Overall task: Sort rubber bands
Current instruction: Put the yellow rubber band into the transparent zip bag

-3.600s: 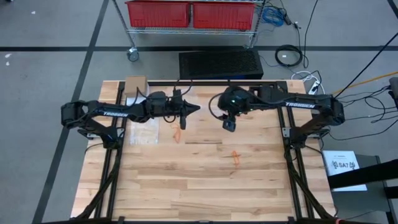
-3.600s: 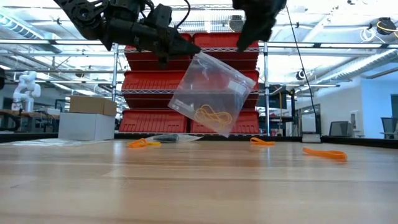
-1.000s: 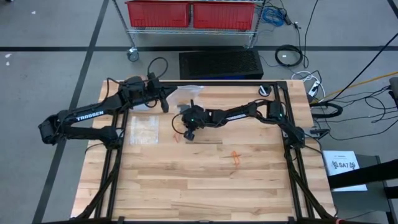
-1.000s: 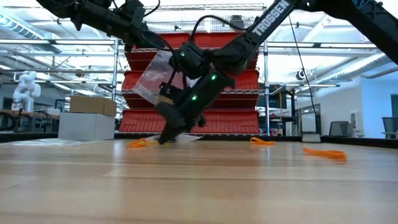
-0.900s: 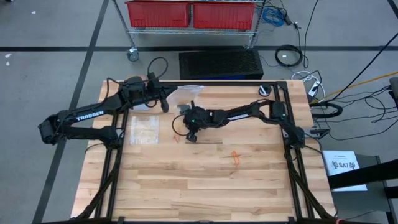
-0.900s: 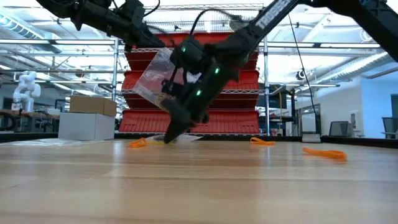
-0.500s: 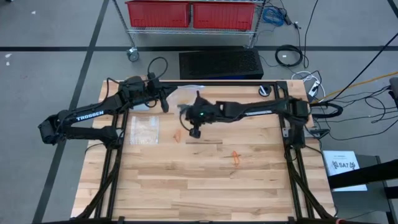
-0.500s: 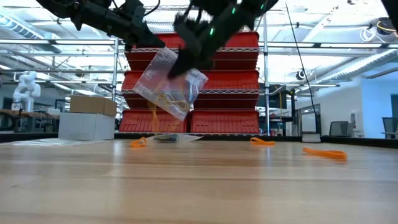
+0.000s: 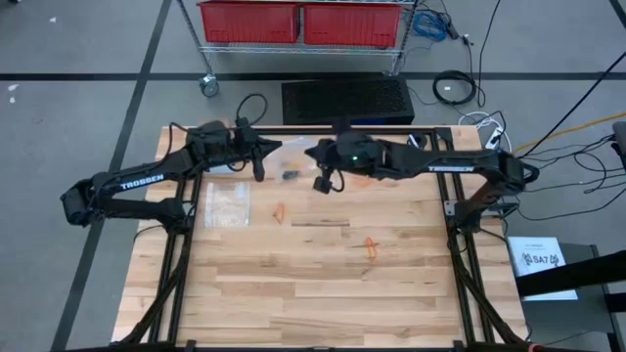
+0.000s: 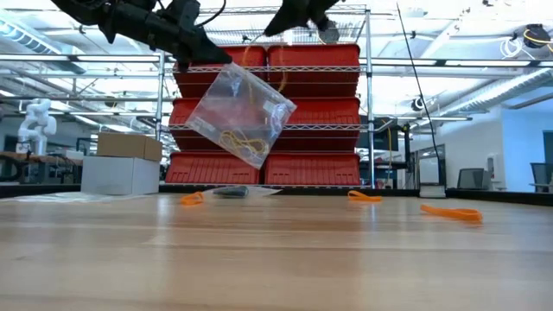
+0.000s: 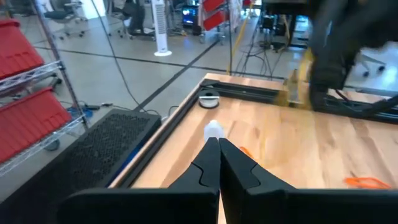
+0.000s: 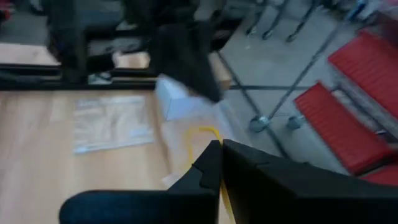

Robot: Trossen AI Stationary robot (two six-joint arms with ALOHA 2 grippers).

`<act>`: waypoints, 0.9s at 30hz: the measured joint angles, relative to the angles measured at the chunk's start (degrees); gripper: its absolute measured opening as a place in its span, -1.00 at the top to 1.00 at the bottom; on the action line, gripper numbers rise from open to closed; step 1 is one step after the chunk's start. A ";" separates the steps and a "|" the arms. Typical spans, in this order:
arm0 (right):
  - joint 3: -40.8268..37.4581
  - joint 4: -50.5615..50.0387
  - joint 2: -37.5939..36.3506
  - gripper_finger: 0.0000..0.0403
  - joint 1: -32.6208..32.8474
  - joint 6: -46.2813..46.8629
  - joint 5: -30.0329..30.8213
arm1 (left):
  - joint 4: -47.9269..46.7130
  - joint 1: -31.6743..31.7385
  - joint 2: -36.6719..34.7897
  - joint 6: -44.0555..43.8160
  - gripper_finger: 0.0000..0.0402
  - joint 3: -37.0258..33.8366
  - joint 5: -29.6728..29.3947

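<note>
A clear plastic bag (image 10: pixel 242 112) hangs in the air with pale yellow rubber bands (image 10: pixel 242 142) at its bottom. My left gripper (image 10: pixel 200 59) is shut on the bag's upper corner, over the table's far left (image 9: pixel 258 172). My right gripper (image 9: pixel 321 183) is just right of it and higher (image 10: pixel 275 28). It is shut on a tan-yellow rubber band (image 12: pixel 205 134) that runs down toward the bag's top (image 10: pixel 249 69). Orange bands (image 9: pixel 280 212) (image 9: pixel 370 244) lie flat on the table. My left gripper pinches the bag's upper corner (image 10: pixel 210 66) between its two shut fingers, coming from the table's left. The bag hangs below, tilted and clear of the table. My right gripper pinches the yellow band (image 12: pixel 216 149) at its fingertips. The band trails from them toward the bag; its lower end is hard to make out.
A second clear bag (image 9: pixel 227 203) lies flat at the table's left. A small dark heap (image 9: pixel 290 174) lies under the arms. A cardboard box (image 10: pixel 121 164) stands at the far left corner. More orange bands (image 10: pixel 451 212) lie toward the right.
My right gripper has risen from the table beside the orange band. It has gone up and toward the far edge, past the bag's top, and a yellow band now trails from it. The bag and my left gripper have stayed almost still.
</note>
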 joint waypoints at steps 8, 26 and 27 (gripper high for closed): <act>1.88 0.04 -1.95 1.00 -0.46 -2.55 4.02 | 0.41 -3.04 0.13 -0.09 1.00 0.00 1.10; 4.02 -0.55 -1.97 1.00 -0.35 -5.78 6.36 | 4.50 -5.79 0.13 -1.53 1.00 0.00 0.43; 4.04 -0.75 -1.97 1.00 -0.35 -5.78 6.36 | 4.53 -5.79 0.13 -1.53 1.00 0.00 0.40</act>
